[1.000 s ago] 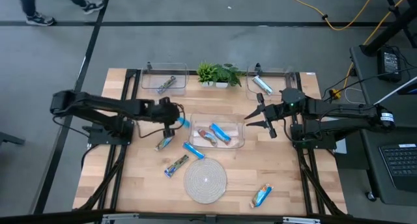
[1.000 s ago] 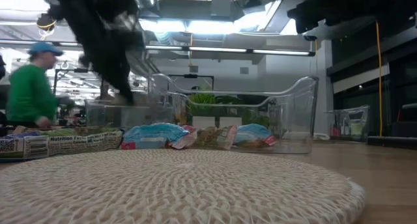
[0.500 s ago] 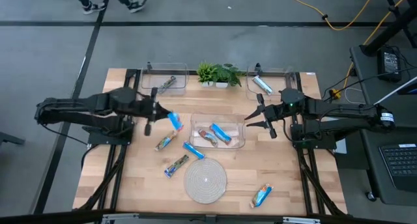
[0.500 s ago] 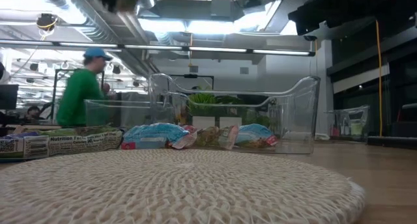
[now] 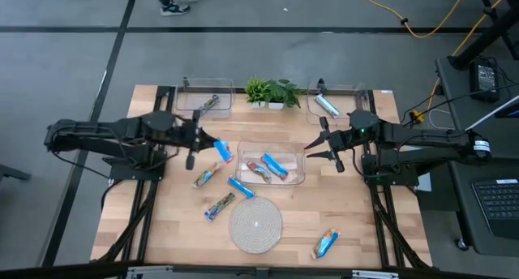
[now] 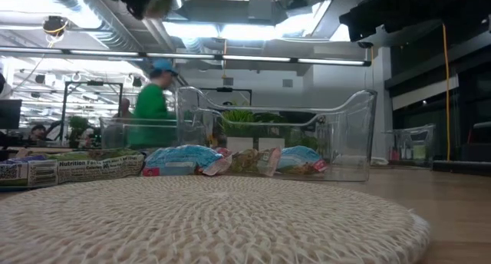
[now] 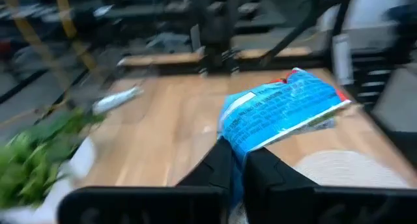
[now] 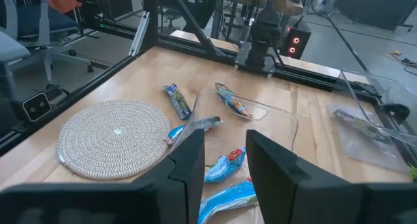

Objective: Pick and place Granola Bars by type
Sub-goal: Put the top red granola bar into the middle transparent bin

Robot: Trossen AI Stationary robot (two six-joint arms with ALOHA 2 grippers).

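Note:
My left gripper (image 5: 197, 141) hovers above the table, left of the middle clear bin (image 5: 298, 178), shut on a bright blue granola bar (image 5: 220, 149). In the left wrist view that bar (image 7: 280, 113) sticks out past the gripper (image 7: 236, 165). My right gripper (image 5: 324, 146) is open and waits in the air right of the middle bin; the right wrist view shows its gap (image 8: 225, 162). Two bars (image 5: 268, 167) lie in the middle bin. Loose bars lie flat on the table (image 5: 205, 178), (image 5: 241, 188), (image 5: 219, 206), (image 5: 326, 244). My left gripper pinches the bright blue bar between its two fingers at one end of the wrapper (image 7: 240, 144). The fingers come roughly level from the table's left. The rest of the bar reaches out beyond the fingertips, lifted clear of the table.
A round woven mat (image 5: 255, 225) lies near the near edge. A far-left bin holds a dull bar (image 5: 207, 105) and a far-right bin a silvery bar (image 5: 327, 106). A small plant (image 5: 272, 91) stands between them. A person in green (image 6: 149, 103) walks behind the table.
My left gripper has risen from the table with the bright blue bar; the bar now hangs clear above the wood. The person in green has walked across the background.

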